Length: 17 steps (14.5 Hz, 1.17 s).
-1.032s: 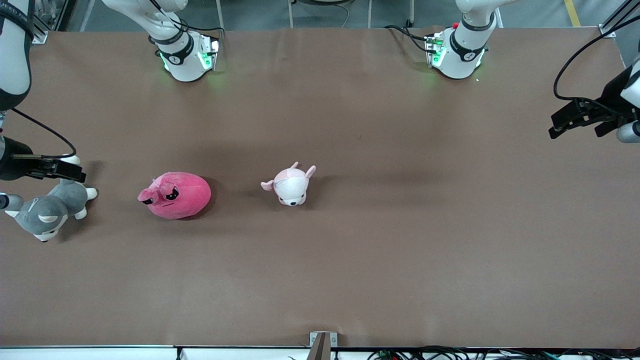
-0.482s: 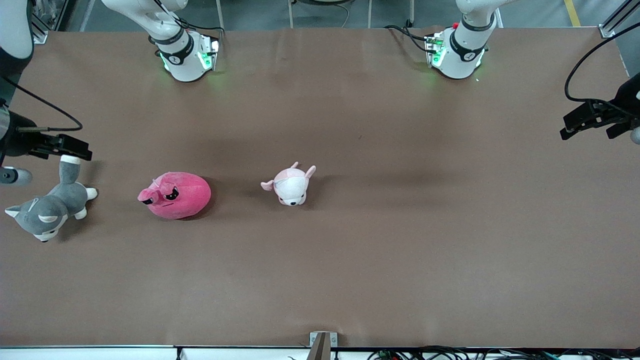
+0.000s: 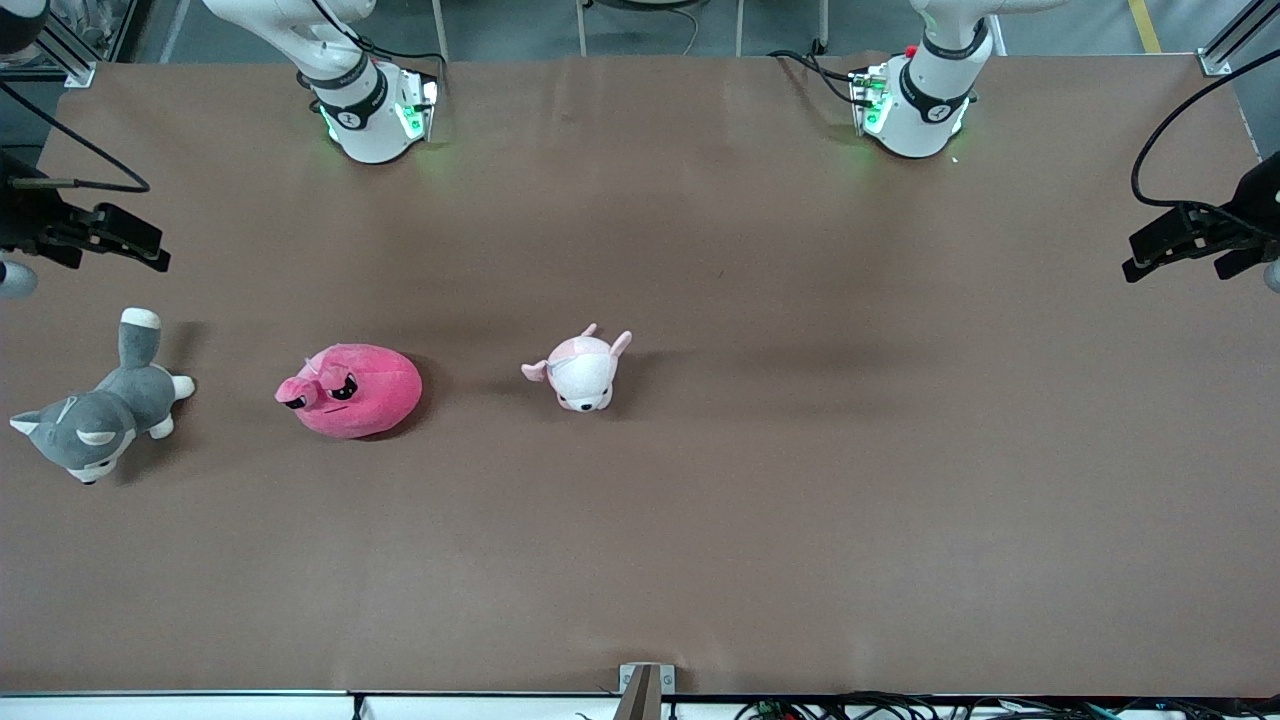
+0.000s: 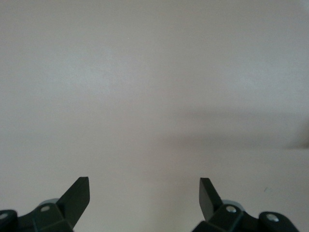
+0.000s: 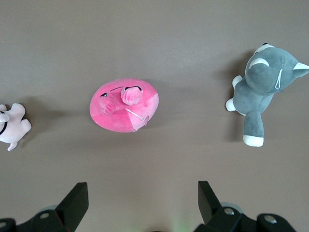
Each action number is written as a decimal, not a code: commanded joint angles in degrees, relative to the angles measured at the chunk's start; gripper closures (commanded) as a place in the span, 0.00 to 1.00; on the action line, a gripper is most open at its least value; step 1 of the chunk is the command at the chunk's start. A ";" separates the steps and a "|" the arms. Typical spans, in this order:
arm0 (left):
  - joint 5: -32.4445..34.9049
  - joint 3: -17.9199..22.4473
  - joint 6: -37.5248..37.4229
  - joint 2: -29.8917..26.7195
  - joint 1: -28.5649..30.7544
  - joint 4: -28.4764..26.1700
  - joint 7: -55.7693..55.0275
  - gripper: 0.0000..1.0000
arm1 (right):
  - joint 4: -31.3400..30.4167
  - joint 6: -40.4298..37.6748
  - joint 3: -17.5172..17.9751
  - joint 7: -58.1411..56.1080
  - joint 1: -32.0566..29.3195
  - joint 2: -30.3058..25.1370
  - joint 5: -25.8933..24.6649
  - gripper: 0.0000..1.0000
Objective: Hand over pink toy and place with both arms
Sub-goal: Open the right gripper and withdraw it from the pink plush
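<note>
The pink toy (image 3: 352,390), a round magenta blob plush, lies on the brown table (image 3: 800,480) toward the right arm's end. It also shows in the right wrist view (image 5: 126,105), untouched. My right gripper (image 3: 145,245) is open and empty, up over the table edge at the right arm's end, apart from the toy; its fingers spread wide in the right wrist view (image 5: 143,191). My left gripper (image 3: 1140,258) is open and empty over the table's edge at the left arm's end; the left wrist view (image 4: 144,186) shows only bare table.
A grey-and-white dog plush (image 3: 95,415) lies beside the pink toy at the right arm's end, seen in the right wrist view too (image 5: 263,87). A small pale pink-and-white eared plush (image 3: 580,370) lies near the table's middle.
My right gripper has lifted away from the dog plush and moved toward the bases' side. My left gripper has shifted slightly outward at its end. No plush has moved.
</note>
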 commanded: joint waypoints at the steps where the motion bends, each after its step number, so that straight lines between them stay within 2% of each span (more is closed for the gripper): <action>1: 0.34 2.18 -0.53 0.12 -2.48 0.96 0.82 0.00 | -2.58 0.94 0.18 -0.11 -0.21 -3.23 -0.56 0.00; 13: -0.19 1.92 -0.53 0.29 -1.95 2.19 0.56 0.00 | -2.50 0.33 -0.09 -0.46 -0.47 -4.73 -0.47 0.00; 17: 0.17 2.01 -0.27 0.29 -1.86 2.28 0.47 0.00 | -2.32 0.33 -0.09 -0.55 -0.38 -4.73 1.02 0.00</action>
